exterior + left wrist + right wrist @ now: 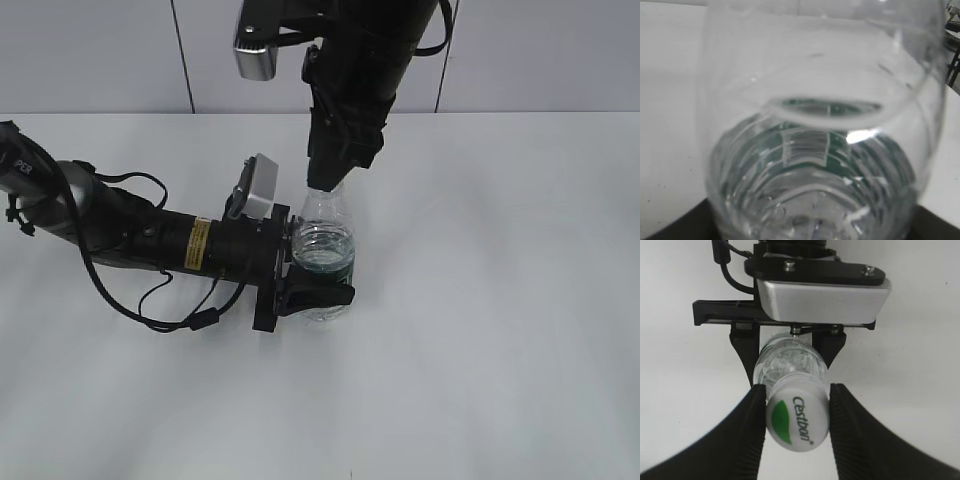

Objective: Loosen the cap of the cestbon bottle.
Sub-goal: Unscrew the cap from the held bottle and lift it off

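Observation:
The cestbon bottle [325, 228] stands upright on the white table, clear with a dark green label band low on it. My left gripper [318, 292] comes in from the left and is shut on the bottle's lower body; the bottle [815, 150] fills the left wrist view. My right gripper [326, 186] reaches down from above and hides the cap in the exterior view. In the right wrist view the white cap [797, 421], with a green leaf mark and "C'estbon" lettering, sits between the right gripper's [796, 410] two black jaws, which press on both its sides.
The white table [500, 350] spreads around the bottle with a grey panelled wall behind. The left arm and its loose cables [150, 300] lie across the table's left half. The left wrist camera housing [820, 300] sits just left of the bottle.

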